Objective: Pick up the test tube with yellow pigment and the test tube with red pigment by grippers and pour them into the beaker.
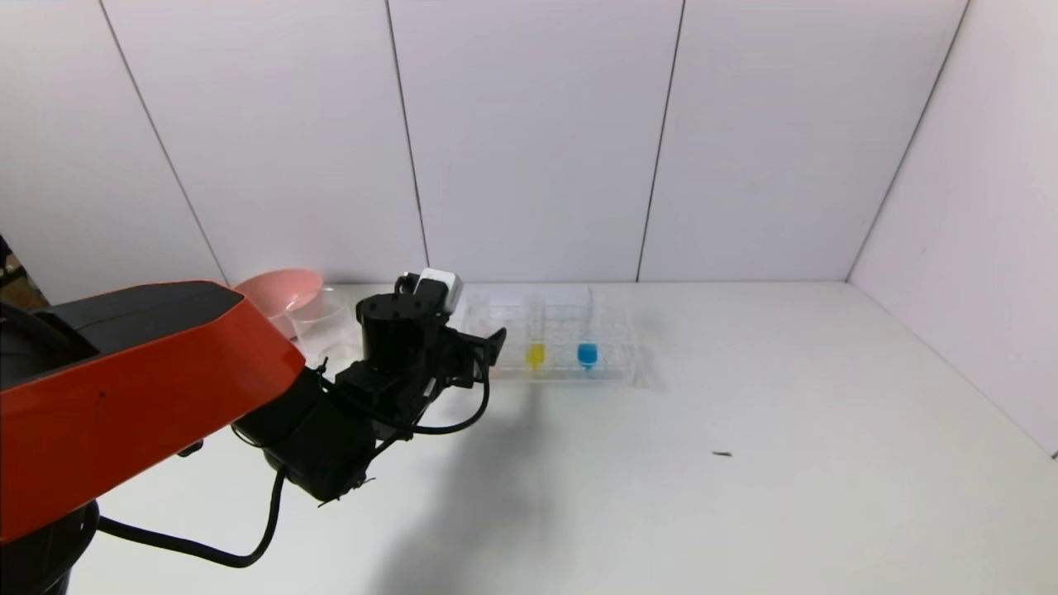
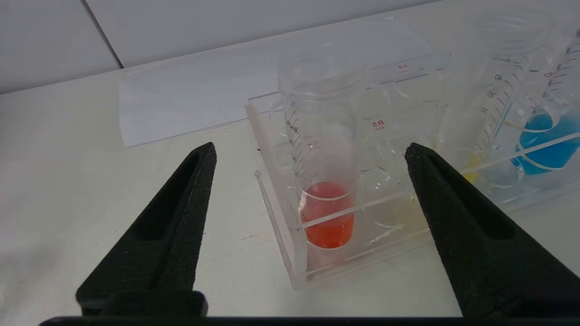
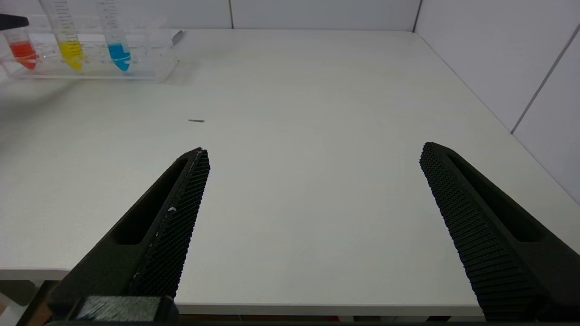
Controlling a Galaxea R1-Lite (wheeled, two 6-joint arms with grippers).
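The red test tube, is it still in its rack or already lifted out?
In the rack. The test tube with red pigment stands upright in the end slot of the clear rack, with the left end effector open around it, not touching.

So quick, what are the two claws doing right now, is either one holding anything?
Left gripper: open, holding nothing, jaws either side of the red test tube in the rack.
Right gripper: open, empty, over the bare table.
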